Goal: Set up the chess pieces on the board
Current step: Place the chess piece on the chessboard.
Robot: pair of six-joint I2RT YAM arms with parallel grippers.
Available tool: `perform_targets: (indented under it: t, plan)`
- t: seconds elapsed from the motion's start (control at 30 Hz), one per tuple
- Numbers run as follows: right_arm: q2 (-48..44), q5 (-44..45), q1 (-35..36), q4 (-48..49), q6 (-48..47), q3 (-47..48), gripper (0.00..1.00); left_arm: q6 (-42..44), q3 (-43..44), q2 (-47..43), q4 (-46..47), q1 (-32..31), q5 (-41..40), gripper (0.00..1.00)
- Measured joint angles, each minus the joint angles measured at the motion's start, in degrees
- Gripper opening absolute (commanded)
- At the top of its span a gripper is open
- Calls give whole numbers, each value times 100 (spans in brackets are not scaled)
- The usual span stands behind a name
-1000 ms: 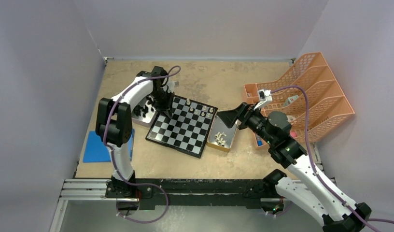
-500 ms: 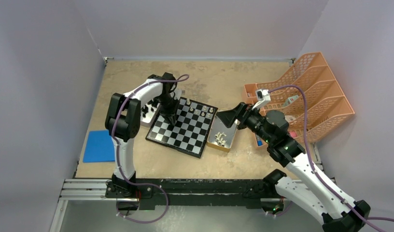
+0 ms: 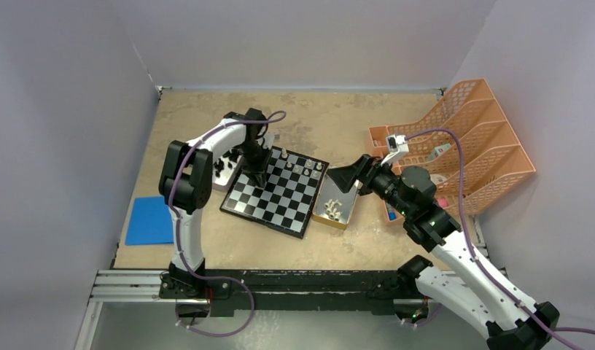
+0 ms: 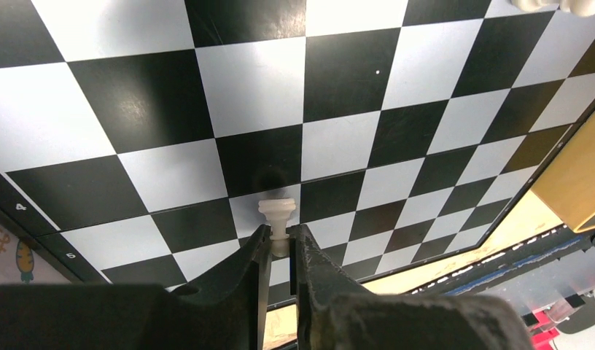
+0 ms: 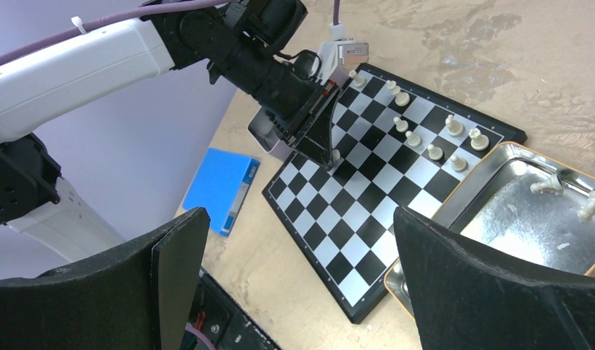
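fingers (image 4: 243, 281) of the left gripper (image 4: 280, 244) press against both sides of a cream-white pawn (image 4: 277, 211), so the 2 tips are closed on its upper part with only the piece between them. the pawn stands upright with its base down at a white square of the board (image 4: 338, 146), the 3rd square in from the rim that carries the printed 4 and 5 (whether the base sits fully on the surface cannot be told). seen from above, the left gripper (image 3: 259, 179) points straight down over the left part of the board (image 3: 276, 193), near its far corner. several more cream-white chess pieces (image 5: 434, 152) stand on the squares along the board's far side, close to the right-hand corner. the right gripper (image 3: 347, 179) hangs above the gold-rimmed metal tray (image 3: 337, 211) that lies just beside the board's right edge; its 2 fingers (image 5: 178, 270) are spread wide with nothing between them. in that tray (image 5: 499, 219) several cream pieces (image 5: 546, 184) lie toppled toward the near end. a 2nd tray (image 3: 223, 169) with black pieces lies against the board's left side, partly hidden by the left arm. a blue pad (image 3: 150, 221) lies well to the left, and an orange rack (image 3: 484, 138) stands at the right of the table.
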Motion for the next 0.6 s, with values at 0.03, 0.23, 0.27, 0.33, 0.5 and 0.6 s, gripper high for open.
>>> perform_targets:
  t: [0.03, 0.23, 0.27, 0.33, 0.5, 0.6]
  plan:
    - [0, 0, 0, 0, 0, 0, 99, 2, 2, 0, 13, -7, -9, 18]
    - [31, -2, 0, 0, -15, 0, 99, -2, 13, 0, 66, -15, -103, 20]
    - [35, -2, 0, 0, -17, 0, 99, -2, 28, 0, 68, -15, -120, 20]
    - [35, -2, 0, 0, -20, 0, 99, -2, 61, 0, 83, -15, -151, 19]
    - [50, -7, 0, 2, -26, 0, 99, -13, 146, -33, 149, -15, -260, 18]
    - [83, -7, 0, 0, -48, 0, 99, -59, 166, -72, 203, -15, -297, 16]
